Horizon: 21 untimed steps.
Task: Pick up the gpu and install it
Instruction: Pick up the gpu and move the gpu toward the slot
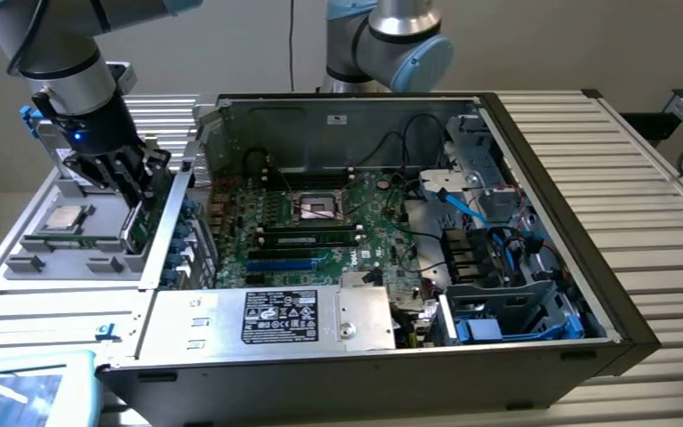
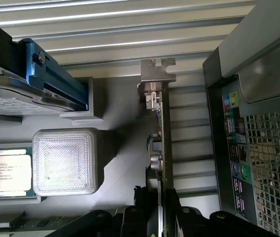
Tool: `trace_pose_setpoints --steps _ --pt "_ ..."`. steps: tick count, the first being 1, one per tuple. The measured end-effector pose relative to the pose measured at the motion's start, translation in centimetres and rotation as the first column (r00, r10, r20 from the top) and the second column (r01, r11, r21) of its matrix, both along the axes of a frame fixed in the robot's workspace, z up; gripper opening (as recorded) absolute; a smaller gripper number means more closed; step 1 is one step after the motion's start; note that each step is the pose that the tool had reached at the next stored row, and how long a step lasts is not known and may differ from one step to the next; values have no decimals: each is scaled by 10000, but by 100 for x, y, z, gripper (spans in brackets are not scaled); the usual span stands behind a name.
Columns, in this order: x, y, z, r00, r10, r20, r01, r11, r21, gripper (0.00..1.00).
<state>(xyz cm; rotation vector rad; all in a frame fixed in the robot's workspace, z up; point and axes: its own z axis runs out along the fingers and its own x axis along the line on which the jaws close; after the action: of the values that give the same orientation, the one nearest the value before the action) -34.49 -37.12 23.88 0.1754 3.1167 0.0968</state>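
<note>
The gpu (image 1: 142, 228) stands on edge in a slot of the grey parts tray (image 1: 33, 267), outside the case on the exterior view's left, green board facing out. My gripper (image 1: 134, 191) reaches down over its top edge. In the wrist view the gpu (image 2: 162, 143) appears edge-on with its metal bracket (image 2: 157, 74) at the far end, and my gripper (image 2: 158, 213) has one dark finger (image 2: 136, 210) pressed close on each side, shut on the card. The open computer case (image 1: 532, 160) shows the motherboard (image 1: 317, 233) with blue expansion slots (image 1: 282, 264).
A processor (image 1: 67, 218) (image 2: 12, 172) lies in the tray. A blue-framed part (image 2: 56, 79) sits in the tray too. The case's rear port panel (image 2: 236, 143) is close beside the card. A second arm's base (image 1: 389, 44) stands behind the case.
</note>
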Motion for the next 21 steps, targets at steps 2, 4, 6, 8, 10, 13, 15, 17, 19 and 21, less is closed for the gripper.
trace_pose_setpoints --steps 2,4,6,8,10,13,15,17,19,21 --pt "0 0 0 10000 0 0 0 10000 0 27" --pt "0 0 0 10000 0 0 0 10000 0 27" --pt "0 0 0 10000 0 0 0 10000 0 27" --pt "0 0 0 10000 -1 0 1 10000 0 27" --pt "0 0 13 10000 0 5 0 10000 4 27" --pt "-1 0 140 10000 -1 1 1 10000 1 27" --pt "0 0 231 10000 -1 1 1 10000 1 27" --pt "0 0 321 10000 -1 1 1 10000 1 27" --pt "0 0 411 10000 -1 0 1 10000 0 27" --pt "0 0 494 10000 0 -1 0 10000 0 27"
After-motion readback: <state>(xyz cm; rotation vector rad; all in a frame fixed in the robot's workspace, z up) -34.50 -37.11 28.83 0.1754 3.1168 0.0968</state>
